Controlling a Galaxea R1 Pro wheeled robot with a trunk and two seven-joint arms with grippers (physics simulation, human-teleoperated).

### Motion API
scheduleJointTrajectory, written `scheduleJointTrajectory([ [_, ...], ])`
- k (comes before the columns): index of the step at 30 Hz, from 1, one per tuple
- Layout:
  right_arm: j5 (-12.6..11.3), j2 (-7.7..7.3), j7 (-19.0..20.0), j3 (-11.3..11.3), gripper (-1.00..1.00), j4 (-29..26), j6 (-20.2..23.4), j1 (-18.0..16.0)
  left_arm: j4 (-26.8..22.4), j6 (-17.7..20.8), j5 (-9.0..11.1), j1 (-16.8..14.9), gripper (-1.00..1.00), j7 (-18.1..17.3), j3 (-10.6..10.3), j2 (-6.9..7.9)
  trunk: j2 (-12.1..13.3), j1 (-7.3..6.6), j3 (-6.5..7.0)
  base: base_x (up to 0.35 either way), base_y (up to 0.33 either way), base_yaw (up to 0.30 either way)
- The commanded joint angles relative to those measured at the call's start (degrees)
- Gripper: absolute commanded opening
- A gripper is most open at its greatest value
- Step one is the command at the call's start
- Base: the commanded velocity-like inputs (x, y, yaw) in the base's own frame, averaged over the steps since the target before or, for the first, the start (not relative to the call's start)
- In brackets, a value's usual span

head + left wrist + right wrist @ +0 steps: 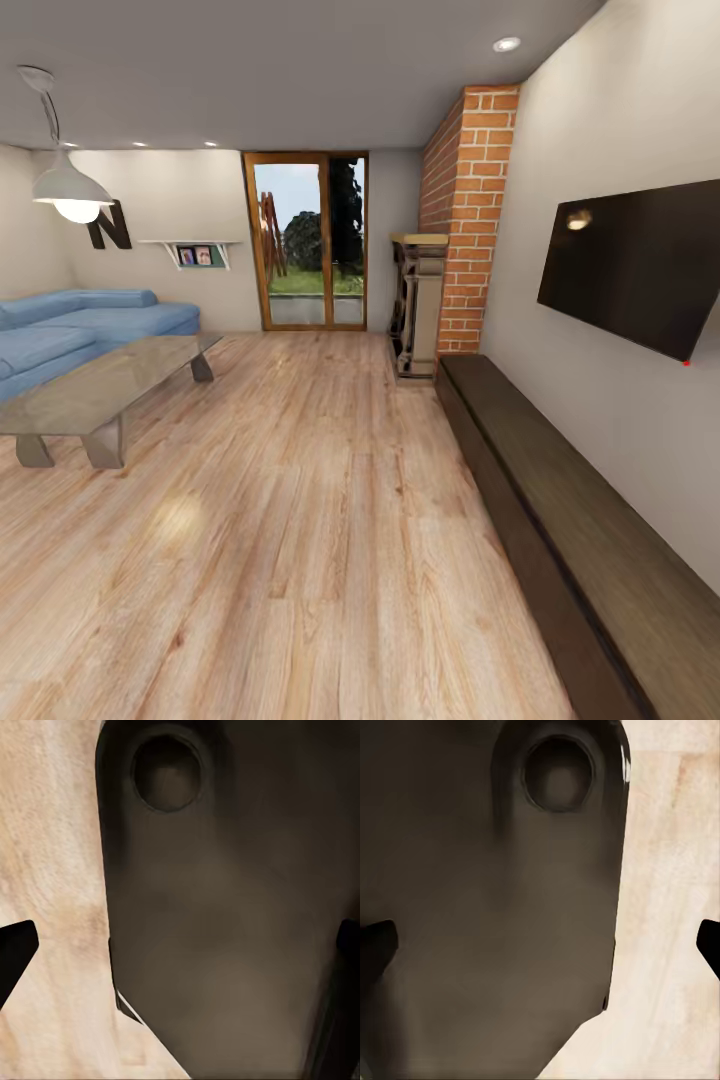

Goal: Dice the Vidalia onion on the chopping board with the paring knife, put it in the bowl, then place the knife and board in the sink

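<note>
I'm in a living room: sofa (90, 325) and glass coffee table (100, 385) at 10 o'clock, TV (635, 265) at 2. Onion and sink aren't around. Both my jaws hang released over wood floor (300, 520), holding nothing.

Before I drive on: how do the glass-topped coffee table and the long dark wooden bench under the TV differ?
The glass-topped coffee table stands free on the floor at left on chunky grey legs; the long dark wooden bench runs along the right wall, solid to the floor. The table's top is translucent, the bench's opaque. Both are low and rest on the light wood floor.
</note>
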Motion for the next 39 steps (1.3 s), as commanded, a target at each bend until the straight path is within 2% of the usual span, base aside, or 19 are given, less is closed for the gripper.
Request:
scheduleJointTrajectory([
  [1,-0.2,0.33,0.1,0.2,1.00,-0.3,-0.3,-0.3,0.0,-0.1,0.1,0.0,1.00,-0.2,0.1,0.33,0.0,0.00,-0.03,0.000,0.000,0.000],
  [5,-0.1,1.41,-0.1,0.2,1.00,-1.6,-1.6,-0.8,0.0,-0.1,0.0,0.1,1.00,-0.1,0.1,0.60,0.0,0.00,-0.03,0.000,0.000,0.000],
  [10,0.0,1.56,-0.2,0.2,1.00,-1.5,-0.8,-0.9,0.1,-0.1,0.1,0.1,1.00,0.0,-0.1,-0.01,0.0,0.00,-0.03,0.000,0.000,0.000],
  [32,-0.1,1.64,-0.4,0.1,1.00,-1.5,-1.2,-0.9,0.1,-0.1,0.1,0.1,1.00,0.0,0.1,0.18,0.0,0.00,-0.03,0.000,0.000,0.000],
  [35,-0.2,1.63,-0.4,0.1,1.00,-1.7,-6.0,-0.9,-0.1,-0.7,0.1,0.1,1.00,0.1,0.2,0.18,0.0,0.00,-0.03,0.000,0.000,0.000],
  [39,-0.1,1.69,-0.4,0.1,1.00,-1.7,-8.5,-0.9,-0.1,-3.8,0.1,0.1,1.00,0.1,0.2,0.18,0.0,0.00,-0.03,0.000,0.000,0.000],
])
